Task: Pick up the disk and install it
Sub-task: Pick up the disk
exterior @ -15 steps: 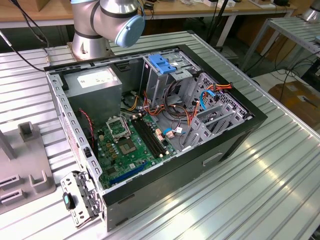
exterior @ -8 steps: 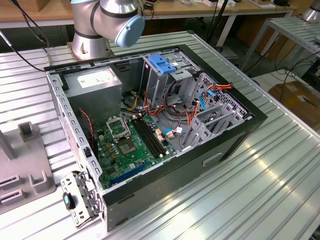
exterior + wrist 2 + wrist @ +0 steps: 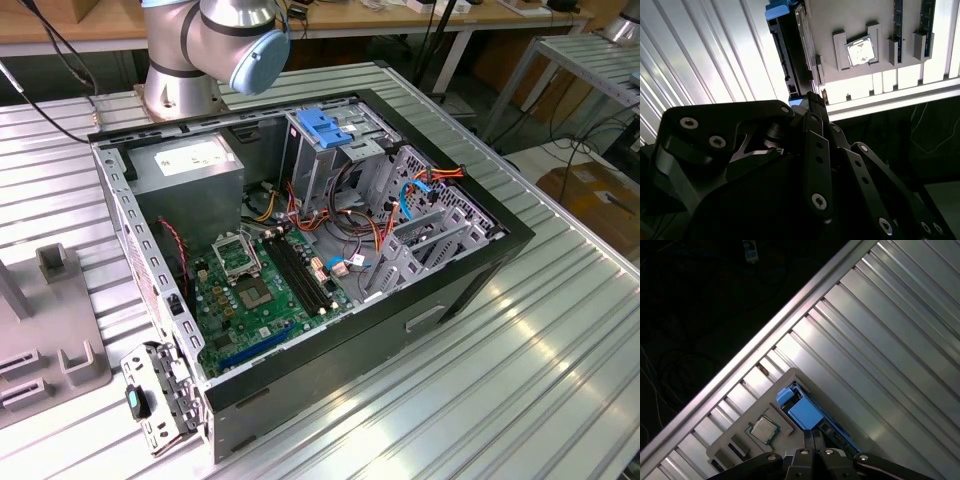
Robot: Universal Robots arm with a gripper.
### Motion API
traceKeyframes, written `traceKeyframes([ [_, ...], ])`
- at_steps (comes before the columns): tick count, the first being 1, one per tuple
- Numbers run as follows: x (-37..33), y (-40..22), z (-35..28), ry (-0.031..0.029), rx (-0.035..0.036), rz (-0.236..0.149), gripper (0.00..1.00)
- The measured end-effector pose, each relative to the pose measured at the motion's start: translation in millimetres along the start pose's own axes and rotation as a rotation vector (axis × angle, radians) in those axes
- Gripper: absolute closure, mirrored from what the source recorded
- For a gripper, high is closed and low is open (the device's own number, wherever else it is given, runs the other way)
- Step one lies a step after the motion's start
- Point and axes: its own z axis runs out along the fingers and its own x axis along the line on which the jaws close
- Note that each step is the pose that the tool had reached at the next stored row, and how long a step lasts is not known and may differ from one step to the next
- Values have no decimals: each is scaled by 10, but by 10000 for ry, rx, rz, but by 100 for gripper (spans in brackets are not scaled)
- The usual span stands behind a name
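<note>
**Pick-up step: the claw is at the disk, nothing is installed yet**

You are in the first step, the picking up. The disk (image 3: 790, 55) stands on its long edge in a grey holder (image 3: 840, 20). The holder lies on the counter (image 3: 880, 340), close to one of its edges. A processor chip (image 3: 860, 52) sits in the same holder, just beside the disk.

In both wrist views the claw (image 3: 812, 100) is right at one end of the disk, over a blue rail. The claw is not closed on the disk but only hangs over it. Please do not count the disk as gripped.

In the exterior view the computer case (image 3: 500, 235) lies open in the middle of the counter. The drive cage (image 3: 325, 130) with the blue latch stands at the side of the case toward the arm's base (image 3: 180, 90). In my judgement this cage is the place for the disk.

I judge that the lift calls for a firm hold on the two flat faces. It also calls for a straight pull out of the holder, so that the rails do not catch and the chip is not disturbed.
</note>
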Motion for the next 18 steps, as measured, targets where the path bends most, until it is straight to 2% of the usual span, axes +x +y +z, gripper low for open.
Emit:
traceKeyframes([
  [13,0,0,0,1,0,-22,89],
  [18,0,0,0,1,11,-333,89],
])
